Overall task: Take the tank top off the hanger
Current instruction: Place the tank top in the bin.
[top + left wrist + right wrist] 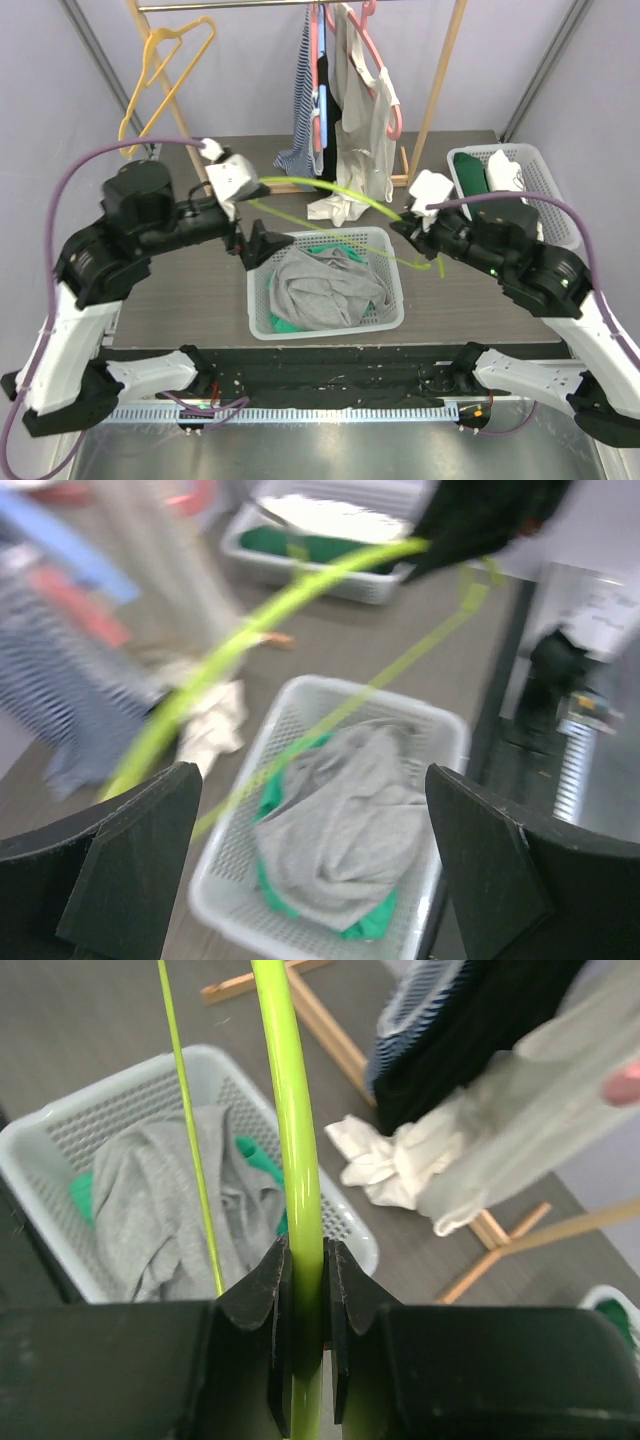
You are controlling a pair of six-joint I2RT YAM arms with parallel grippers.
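hanger look: lime green hanger (288,1110), a thick curved top bar plus a much thinner lower rod

hanger state: bare, pinched between the fingers of the right hand (308,1270)

hanger pose: up in the air, roughly level, running from that hand across toward the left arm, above the far rim of the basket (262,300)

tank top look: light grey tank top (320,285), all crumpled; too bunched up to pick out the straps, I think

tank top spot: heaped inside the white basket on the surface, on top of a green cloth (283,323), below the hanger and not touching it
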